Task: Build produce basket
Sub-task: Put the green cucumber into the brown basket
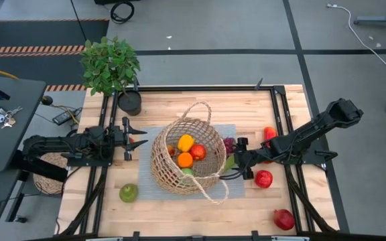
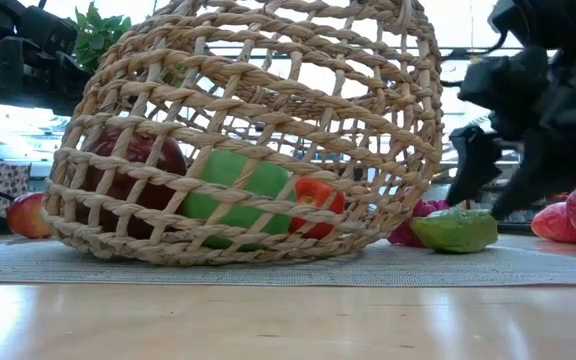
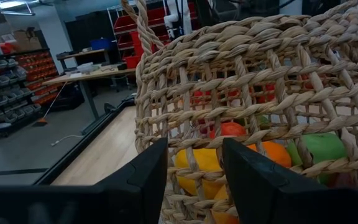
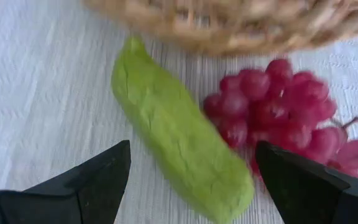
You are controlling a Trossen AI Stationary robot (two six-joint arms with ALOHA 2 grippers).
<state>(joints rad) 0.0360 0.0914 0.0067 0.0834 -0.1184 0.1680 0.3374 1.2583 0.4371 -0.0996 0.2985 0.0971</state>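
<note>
The woven basket (image 1: 189, 157) rests on a grey mat (image 1: 151, 184) at mid-table and looks tipped in the low view (image 2: 248, 130). It holds a yellow pepper (image 1: 185, 142), an orange (image 1: 185, 160), a red apple (image 1: 198, 151) and a green fruit (image 2: 233, 185). My right gripper (image 4: 192, 149) is open just right of the basket. Its fingers stand on either side of a long green vegetable (image 4: 173, 130) lying on the mat beside purple grapes (image 4: 278, 106), touching neither. My left gripper (image 3: 194, 149) is open just left of the basket, facing its wall.
A green apple (image 1: 129, 193) lies near the front left. A red apple (image 1: 263, 178), a pomegranate (image 1: 283, 218) and another red fruit (image 1: 269, 133) lie on the right. A red apple (image 2: 28, 215) lies by my left gripper. A potted plant (image 1: 111, 63) stands at the far left.
</note>
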